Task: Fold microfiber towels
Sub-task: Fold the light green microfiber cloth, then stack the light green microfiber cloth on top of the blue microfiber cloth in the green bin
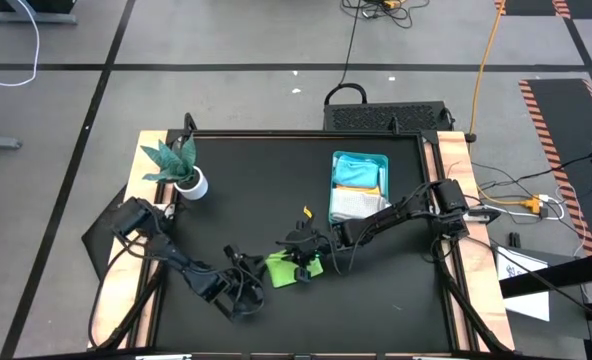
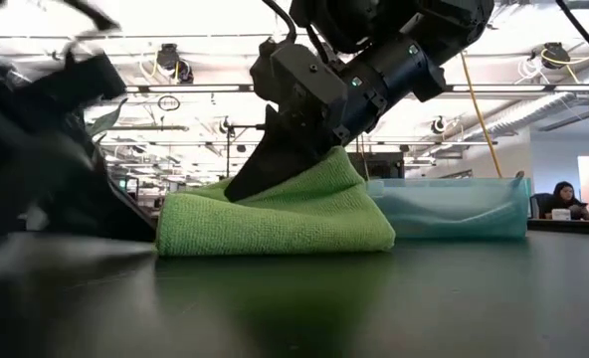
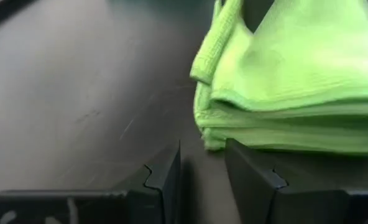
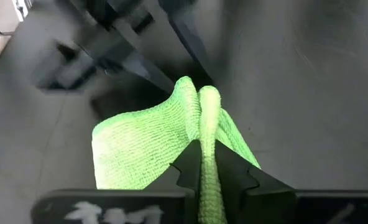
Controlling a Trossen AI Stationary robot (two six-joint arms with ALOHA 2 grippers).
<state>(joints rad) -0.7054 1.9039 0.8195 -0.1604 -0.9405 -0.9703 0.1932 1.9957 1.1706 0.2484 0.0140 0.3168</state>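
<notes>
A lime green towel, folded into several layers, lies flat on the black table near its middle front. My right gripper reaches in from the table's right and is shut on a raised ridge of the cloth. My left gripper stands open just off the towel's left side, with nothing between its fingers. I cannot tell whether one fingertip touches the towel's edge. A pale blue towel and a white-grey towel lie in the teal tray. My right gripper pinches a pulled-up fold on the towel's top between its two fingers. The fingers slant down from the table's right side. The pinched cloth stands up as a ridge, while the rest of the towel lies on the table.
A small green plant in a white pot stands at the far left. The teal tray sits behind the towel toward the far right. Bare black table lies in front of the towel.
</notes>
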